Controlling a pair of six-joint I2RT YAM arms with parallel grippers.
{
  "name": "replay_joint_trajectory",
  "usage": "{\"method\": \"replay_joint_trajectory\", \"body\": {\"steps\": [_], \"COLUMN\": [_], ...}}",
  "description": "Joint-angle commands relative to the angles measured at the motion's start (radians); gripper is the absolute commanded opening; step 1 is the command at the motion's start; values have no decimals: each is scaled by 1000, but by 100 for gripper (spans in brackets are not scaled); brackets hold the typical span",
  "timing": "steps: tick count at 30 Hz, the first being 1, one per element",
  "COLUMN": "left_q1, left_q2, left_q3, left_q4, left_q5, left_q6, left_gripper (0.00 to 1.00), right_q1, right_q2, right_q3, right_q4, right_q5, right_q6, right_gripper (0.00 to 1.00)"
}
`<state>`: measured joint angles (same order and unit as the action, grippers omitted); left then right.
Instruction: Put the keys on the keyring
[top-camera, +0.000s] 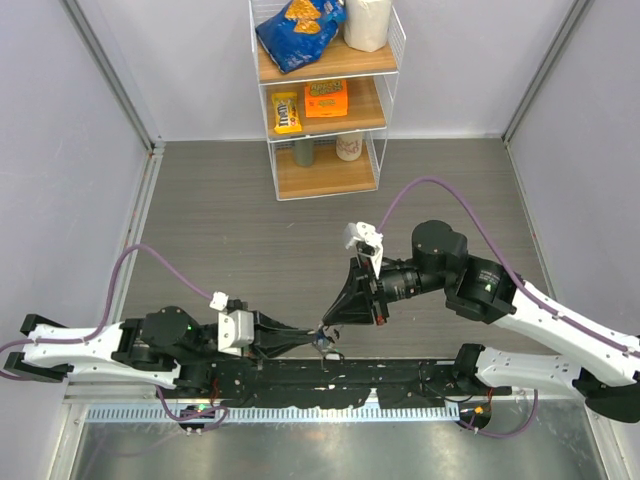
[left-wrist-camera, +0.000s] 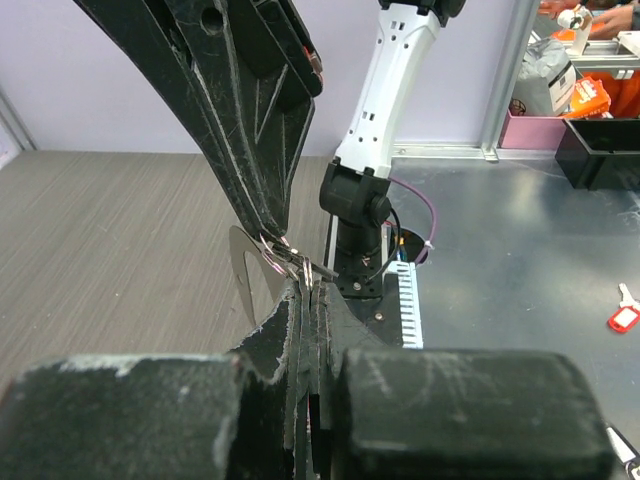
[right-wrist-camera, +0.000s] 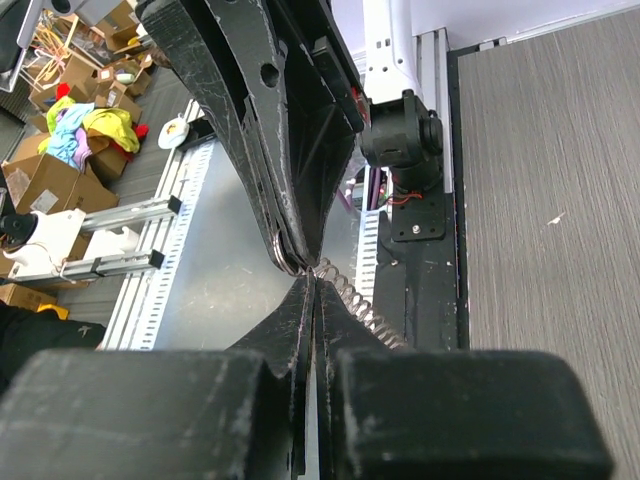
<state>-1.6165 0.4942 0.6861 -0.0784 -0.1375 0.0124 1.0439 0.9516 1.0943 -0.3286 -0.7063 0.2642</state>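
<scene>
Both arms meet tip to tip above the near edge of the bench (top-camera: 220, 215), seen from my remote station. The left gripper (top-camera: 315, 337) reaches in from the left and the right gripper (top-camera: 328, 322) slants down from the right. Each gripper is fully closed, fingers pressed together, and both are pinched onto the keyring (left-wrist-camera: 287, 257), a small cluster of thin silver loops caught between the two sets of tips. In the right wrist view, a silver ring shows at the very tip of the left gripper (right-wrist-camera: 292, 255), and the keyring's fine chain (right-wrist-camera: 352, 298) trails away down and to the right from my right gripper (right-wrist-camera: 315, 280). In the left wrist view, a flat grey curved piece (left-wrist-camera: 238, 275) hangs just beside the right gripper (left-wrist-camera: 268, 238); I cannot tell what it joins to. From above, a small bluish bit (top-camera: 322, 347) dangles just under the meeting point, over the bench's near edge. I cannot pick out the keys from the rest of the metal. A wire shelf (top-camera: 325, 150) of snacks stands at the far side.
</scene>
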Motion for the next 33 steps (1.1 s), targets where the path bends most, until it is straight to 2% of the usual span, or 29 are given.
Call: {"method": "replay_joint_trajectory", "body": {"steps": [1,33], "left_q1": [-3,-3], "left_q2": [-2,-3], "left_q3": [35,27], "left_q4": [51,42], "left_q5": [18,-74], "left_q6": [21,20], "left_gripper": [0,0], "right_q1": [16,56], "right_q2": [9,-7], "right_q3": [41,62], "right_q4": [62,48], "right_q5": [-10,-16], "right_q6": [17,56], "right_gripper": [6,5]}}
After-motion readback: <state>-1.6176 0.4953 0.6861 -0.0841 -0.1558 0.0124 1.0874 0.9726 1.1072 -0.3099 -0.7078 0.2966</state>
